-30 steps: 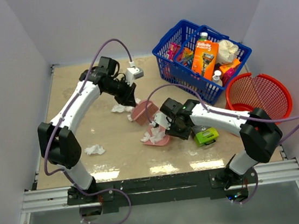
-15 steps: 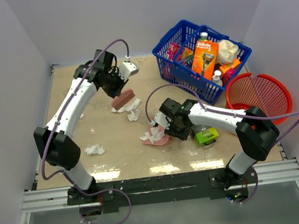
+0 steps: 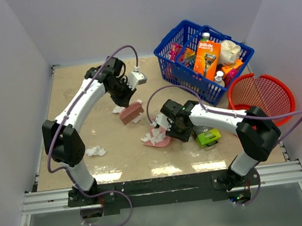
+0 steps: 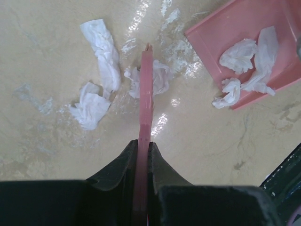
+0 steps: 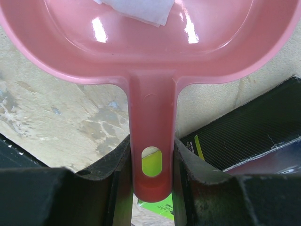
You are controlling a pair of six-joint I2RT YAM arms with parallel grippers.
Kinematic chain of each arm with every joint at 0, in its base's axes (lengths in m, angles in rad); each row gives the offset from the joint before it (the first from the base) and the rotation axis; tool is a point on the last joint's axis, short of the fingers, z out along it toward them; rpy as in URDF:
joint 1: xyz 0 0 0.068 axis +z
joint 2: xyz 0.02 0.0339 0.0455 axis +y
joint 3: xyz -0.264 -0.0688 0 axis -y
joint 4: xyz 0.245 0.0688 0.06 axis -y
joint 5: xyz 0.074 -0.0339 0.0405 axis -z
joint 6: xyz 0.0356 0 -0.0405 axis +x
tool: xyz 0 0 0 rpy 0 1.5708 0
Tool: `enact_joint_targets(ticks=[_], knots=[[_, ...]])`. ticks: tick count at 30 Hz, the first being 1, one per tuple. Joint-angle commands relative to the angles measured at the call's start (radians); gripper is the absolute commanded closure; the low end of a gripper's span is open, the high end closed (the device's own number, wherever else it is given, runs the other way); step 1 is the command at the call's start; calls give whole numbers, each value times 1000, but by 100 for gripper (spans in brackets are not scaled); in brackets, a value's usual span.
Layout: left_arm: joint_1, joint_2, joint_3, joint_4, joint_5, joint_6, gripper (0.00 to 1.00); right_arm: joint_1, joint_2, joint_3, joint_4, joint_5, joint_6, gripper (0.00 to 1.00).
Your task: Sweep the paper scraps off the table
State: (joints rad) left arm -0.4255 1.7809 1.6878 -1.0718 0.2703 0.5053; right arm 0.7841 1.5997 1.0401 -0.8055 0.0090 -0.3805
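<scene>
Small white paper scraps lie on the beige table (image 3: 72,100): one at the left (image 3: 95,150) and a cluster (image 3: 119,109) beside a flat pink sweeper (image 3: 131,113). My left gripper (image 3: 123,98) is shut on that sweeper. In the left wrist view its thin edge (image 4: 145,89) stands among three scraps (image 4: 106,52), (image 4: 90,106), (image 4: 162,77), with the gripper (image 4: 142,150) clamped on it. My right gripper (image 3: 176,126) is shut on the handle (image 5: 151,117) of the pink dustpan (image 3: 161,141), which holds scraps (image 4: 240,52). The right gripper (image 5: 151,162) pinches the handle's end.
A blue basket (image 3: 159,52) full of packaged goods stands at the back right. A red mesh basket (image 3: 236,88) sits to its right. A green and black box (image 3: 207,137) lies just right of the right gripper. The left wall runs along the table's edge.
The left arm drew the sweeper back from the dustpan toward the far left, then brought it down again near the scraps. The right arm and dustpan stayed almost still.
</scene>
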Motion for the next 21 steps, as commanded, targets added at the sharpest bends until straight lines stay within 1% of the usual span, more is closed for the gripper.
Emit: enact_joint_targets(ticks=[1, 5, 6, 8, 9, 10, 14, 18, 21], knots=[[-12, 8, -22, 4, 101, -42, 100, -3, 5, 27, 19, -6, 17, 100], [-13, 28, -37, 16, 206, -96, 100, -5, 26, 46, 23, -6, 18, 100], [-12, 34, -36, 13, 284, -114, 100, -5, 32, 51, 23, -6, 19, 100], [-12, 43, -24, 6, 370, -132, 100, -5, 48, 63, 23, -6, 22, 100], [-12, 45, 1, -8, 451, -134, 100, -5, 51, 66, 22, -6, 23, 100], [-12, 45, 13, -13, 478, -137, 100, -3, 52, 72, 23, -6, 23, 100], [2, 22, 47, -22, 530, -146, 100, -3, 51, 78, 19, -6, 25, 100], [57, -11, 10, -31, 550, -148, 100, -5, 36, 64, 20, -6, 25, 100], [108, -37, -11, -28, 601, -157, 100, -5, 26, 49, 28, -4, 22, 100]])
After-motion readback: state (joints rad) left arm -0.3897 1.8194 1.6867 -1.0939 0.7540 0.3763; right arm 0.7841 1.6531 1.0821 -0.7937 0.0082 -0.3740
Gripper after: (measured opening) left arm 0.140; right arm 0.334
